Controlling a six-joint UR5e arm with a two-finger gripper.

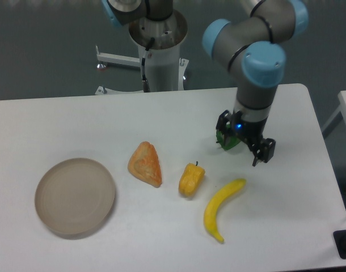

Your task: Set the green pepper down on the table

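Observation:
The green pepper (229,141) is small and glossy, and only its left part shows, low between my gripper's fingers on the right half of the white table (161,113). My gripper (244,148) points down over it. The fingers stand wider apart than the pepper, one (222,131) close to its left side and the other (266,152) well off to the right, so the gripper looks open. The pepper seems to rest at table level. Its right part is hidden by the gripper body.
An orange-yellow pepper (191,179) and a yellow banana (221,208) lie in front of the gripper. An orange wedge-shaped toy (146,164) lies left of them. A round beige plate (75,196) sits at front left. The arm's base (160,51) stands behind the table.

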